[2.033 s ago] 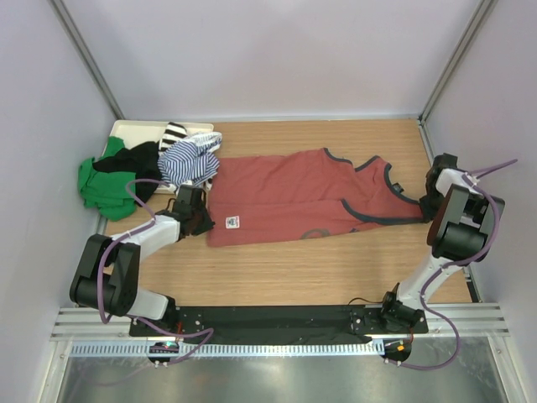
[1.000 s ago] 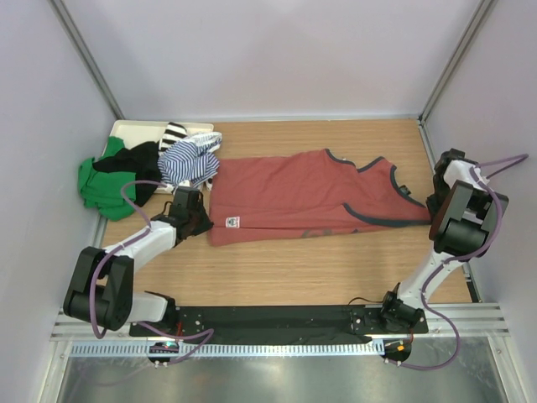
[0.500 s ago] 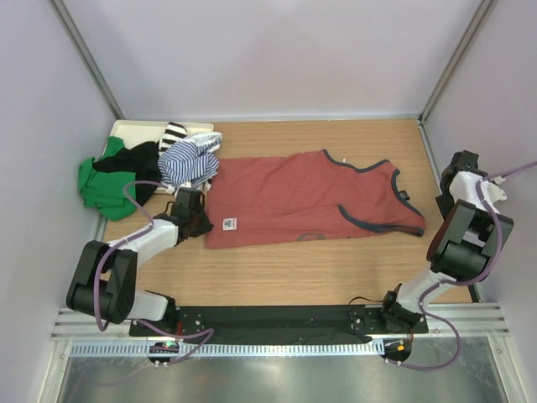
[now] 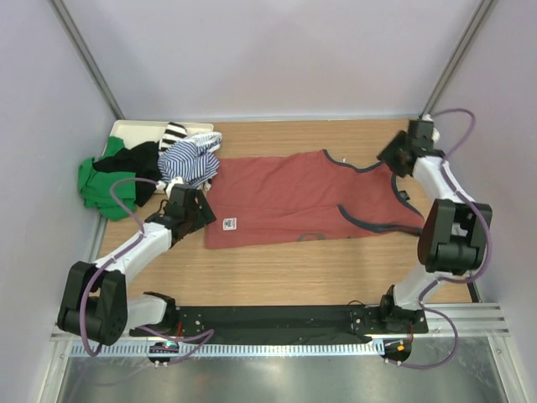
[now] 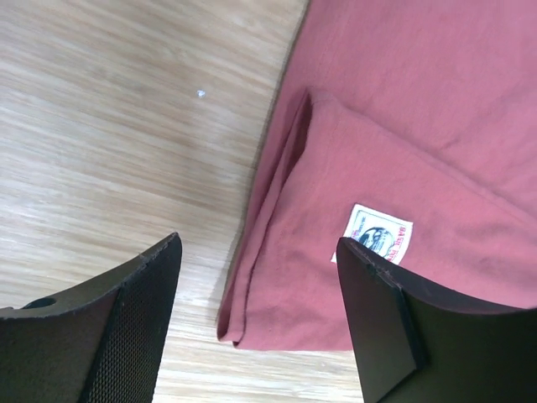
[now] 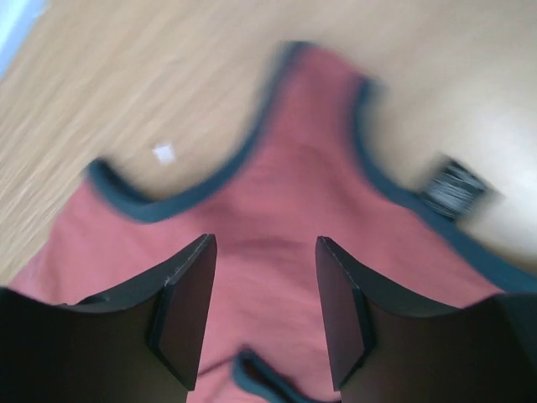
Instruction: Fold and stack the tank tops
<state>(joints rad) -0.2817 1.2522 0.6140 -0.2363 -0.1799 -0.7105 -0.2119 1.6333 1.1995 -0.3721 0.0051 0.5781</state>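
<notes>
Far left: pile of spare tank tops (image 4: 134,168) heaped over a cream tray (image 4: 126,128), with the striped tank top (image 4: 189,159) on its right side, waiting its turn. Left gripper (image 5: 258,243) is spread and empty over the near-left hem corner of the brick-red tank top (image 4: 294,197), by the white label (image 5: 379,233); likely lining up a corner grab. Red top lies flat mid-table, hem left, straps right. Right gripper (image 6: 264,243) is spread and empty above the far-right strap (image 4: 382,165), probably for a matching fold grip.
</notes>
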